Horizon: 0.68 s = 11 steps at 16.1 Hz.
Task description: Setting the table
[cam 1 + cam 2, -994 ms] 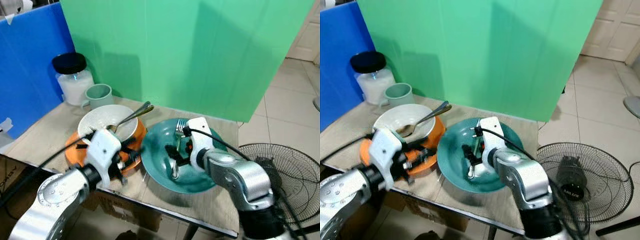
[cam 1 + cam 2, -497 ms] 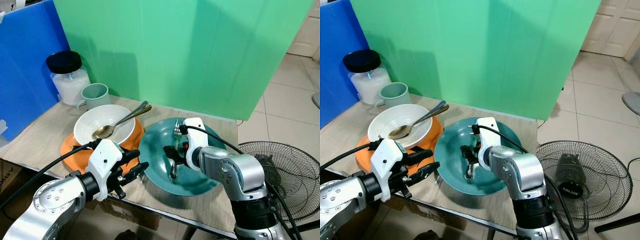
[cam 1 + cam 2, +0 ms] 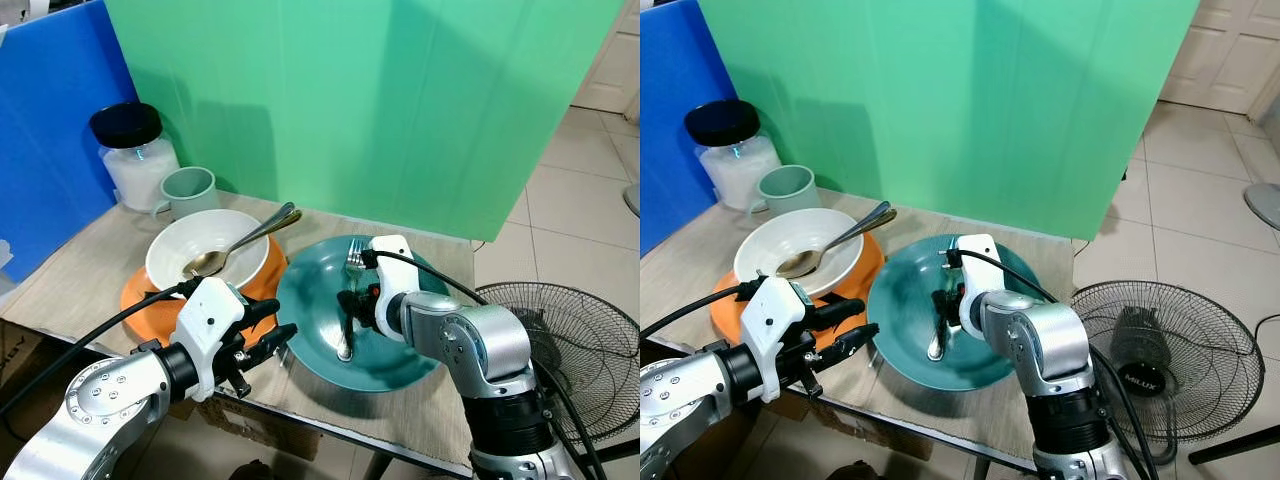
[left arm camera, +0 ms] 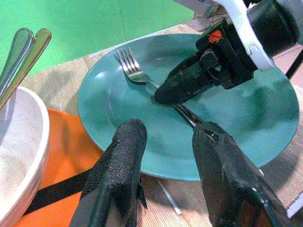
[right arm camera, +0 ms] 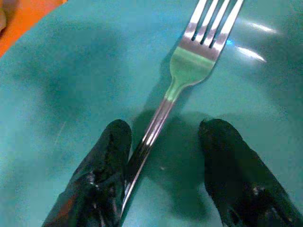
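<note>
- The right gripper [image 5: 161, 142] has its fingers [image 5: 102, 156] apart, one on each side of the fork [image 5: 189, 66] handle; one finger is just beside the handle.
- The fork lies flat in the teal plate [image 3: 310, 310], tines toward the green screen [image 3: 380, 110].
- The left gripper [image 3: 262, 330] hovers at the near edge of the plate, fingers [image 4: 120, 161] apart and holding nothing.
- Beside the plate, a white bowl [image 3: 235, 240] with spoons [image 3: 240, 243] stands on an orange plate [image 3: 140, 300].
- A mug [image 3: 190, 190] and a jar [image 3: 135, 155] stand behind the bowl on the table [image 3: 70, 280].
</note>
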Motion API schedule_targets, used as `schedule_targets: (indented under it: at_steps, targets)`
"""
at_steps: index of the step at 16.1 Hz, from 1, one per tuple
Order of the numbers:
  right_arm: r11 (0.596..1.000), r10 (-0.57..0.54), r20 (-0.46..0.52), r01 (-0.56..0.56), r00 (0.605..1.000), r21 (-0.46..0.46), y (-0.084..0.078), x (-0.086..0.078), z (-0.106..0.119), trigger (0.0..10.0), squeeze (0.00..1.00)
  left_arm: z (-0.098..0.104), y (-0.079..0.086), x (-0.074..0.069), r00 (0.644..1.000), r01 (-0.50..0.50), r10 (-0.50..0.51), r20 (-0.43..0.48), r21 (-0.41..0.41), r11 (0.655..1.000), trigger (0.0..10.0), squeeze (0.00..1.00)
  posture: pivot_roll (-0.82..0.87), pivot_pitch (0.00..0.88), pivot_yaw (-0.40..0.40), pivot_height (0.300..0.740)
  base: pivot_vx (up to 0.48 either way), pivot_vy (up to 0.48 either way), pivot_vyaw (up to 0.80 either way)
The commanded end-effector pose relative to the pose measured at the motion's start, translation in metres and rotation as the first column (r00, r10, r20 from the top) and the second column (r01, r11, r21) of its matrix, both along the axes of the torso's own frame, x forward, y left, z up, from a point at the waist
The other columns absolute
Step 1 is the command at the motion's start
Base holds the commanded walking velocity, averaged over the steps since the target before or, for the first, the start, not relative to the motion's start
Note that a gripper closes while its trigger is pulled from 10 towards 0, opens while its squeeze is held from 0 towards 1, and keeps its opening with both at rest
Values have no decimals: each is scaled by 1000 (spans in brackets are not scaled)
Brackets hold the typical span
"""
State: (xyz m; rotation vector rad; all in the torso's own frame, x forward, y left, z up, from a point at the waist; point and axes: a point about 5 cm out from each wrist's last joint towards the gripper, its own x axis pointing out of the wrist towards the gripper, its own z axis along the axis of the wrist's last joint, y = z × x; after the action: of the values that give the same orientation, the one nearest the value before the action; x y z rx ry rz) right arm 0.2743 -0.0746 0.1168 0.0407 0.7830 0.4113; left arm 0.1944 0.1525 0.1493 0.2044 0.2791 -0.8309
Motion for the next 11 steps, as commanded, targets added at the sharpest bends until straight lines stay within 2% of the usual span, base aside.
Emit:
schedule_targets:
  at_steps: [1,11]
  targets:
    - [1000,4,-29,-5,1000,-17,-1,-2,-3,0,0,0,0,0,1000,15,-15,0,6,1000,10000,0,225,0,2,727,0,0,0]
    - [1000,15,-1,-15,1000,-25,-2,-1,-1,0,0,-8,1,1,1000,13,-13,5,6,1000,10000,0,213,0,-1,727,0,0,0]
